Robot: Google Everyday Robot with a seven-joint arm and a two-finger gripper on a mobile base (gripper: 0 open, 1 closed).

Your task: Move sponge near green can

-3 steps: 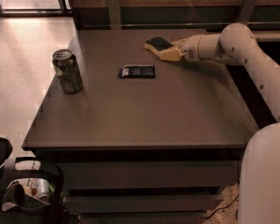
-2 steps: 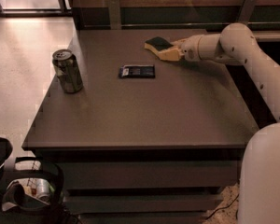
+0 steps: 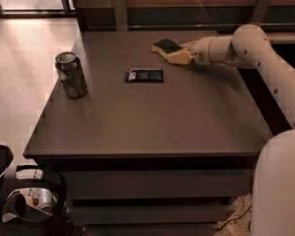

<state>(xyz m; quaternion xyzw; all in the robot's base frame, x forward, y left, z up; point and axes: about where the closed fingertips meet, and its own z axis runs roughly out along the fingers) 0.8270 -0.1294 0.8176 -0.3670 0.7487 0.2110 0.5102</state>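
Dim warm light, floor (image 3: 24, 77) glare at left; jaws cast shadow at far side of table (image 3: 152, 122).

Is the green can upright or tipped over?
Upright: the green can stands on its base, silver top up. The gripper is at the sponge, across the table.

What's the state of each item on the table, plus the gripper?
sponge: far side of table, green side up, right end at the gripper
green can: upright near left edge, far from the sponge
dark packet: lying flat mid-table, nothing touching it
gripper: low over far side of table, against the sponge
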